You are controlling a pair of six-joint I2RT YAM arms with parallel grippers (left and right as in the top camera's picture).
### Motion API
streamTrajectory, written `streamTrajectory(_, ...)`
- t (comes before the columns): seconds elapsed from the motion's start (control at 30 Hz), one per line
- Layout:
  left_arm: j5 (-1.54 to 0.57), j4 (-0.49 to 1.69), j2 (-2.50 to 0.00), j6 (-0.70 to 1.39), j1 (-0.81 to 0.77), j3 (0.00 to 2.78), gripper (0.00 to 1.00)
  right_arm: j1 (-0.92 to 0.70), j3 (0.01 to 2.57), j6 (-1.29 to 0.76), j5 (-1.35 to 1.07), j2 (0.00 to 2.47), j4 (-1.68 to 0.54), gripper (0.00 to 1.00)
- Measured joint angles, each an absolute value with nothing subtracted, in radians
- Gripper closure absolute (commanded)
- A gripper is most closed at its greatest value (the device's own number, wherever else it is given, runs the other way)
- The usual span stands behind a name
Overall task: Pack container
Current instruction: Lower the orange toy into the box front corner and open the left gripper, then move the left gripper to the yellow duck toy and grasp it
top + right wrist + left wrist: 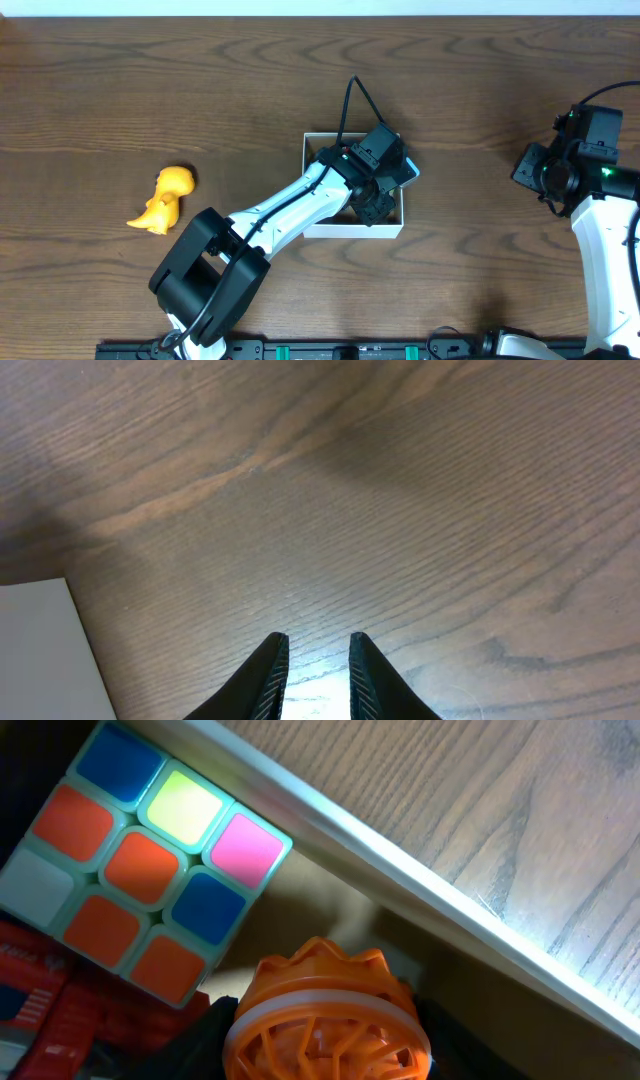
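The container [352, 231] sits mid-tabletop [480, 80]. Inside it, the left fingers [375, 207] are clamped on an orange ribbed toy [325, 1015] beside a colour cube [150, 860]. The right fingers [270, 680] hang slightly apart, holding nothing, over bare wood to the container's right.

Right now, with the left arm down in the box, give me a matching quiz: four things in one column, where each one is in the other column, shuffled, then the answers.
Things:
1. puzzle cube
2. orange round toy
3. yellow figure
4. right gripper

Places:
A. lying on the table, left of the container
B. over bare table, jaws a little apart with nothing between them
C. inside the container, close to its wall
D. between the jaws of the left gripper

Pairs: 1-C, 2-D, 3-A, 4-B
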State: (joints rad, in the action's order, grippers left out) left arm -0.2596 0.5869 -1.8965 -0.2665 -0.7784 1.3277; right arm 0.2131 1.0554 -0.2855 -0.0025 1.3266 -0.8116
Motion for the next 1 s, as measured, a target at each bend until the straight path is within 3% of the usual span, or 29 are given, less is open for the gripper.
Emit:
streamTrajectory(0.17, -0.262, 0.595, -1.888, -0.273, -0.778, 1.329, 0.11, 0.213, 1.055, -0.286, -0.003, 1.327, -0.812, 0.76)
streamTrajectory(0.23, -0.262, 0.601, -1.873, -0.271, -0.78, 1.33, 0.07, 0.213, 1.055, -0.286, -0.002, 1.327, -0.812, 0.76)
streamTrajectory(0.63, -0.167, 0.691, -1.66, -0.264, -0.782, 1.33, 0.04, 0.213, 1.055, -0.286, -0.002, 1.328, -0.811, 0.76)
streamTrajectory(0.93, 0.086, 0.918, -1.402, -0.136, -0.7, 1.33, 0.02, 0.213, 1.056, -0.286, -0.002, 1.362, -0.811, 0.76)
streamTrajectory(1.0, 0.13, 0.953, -1.351, -0.107, -0.63, 1.33, 0.02, 0.213, 1.056, -0.29, -0.003, 1.364, -0.812, 0.62)
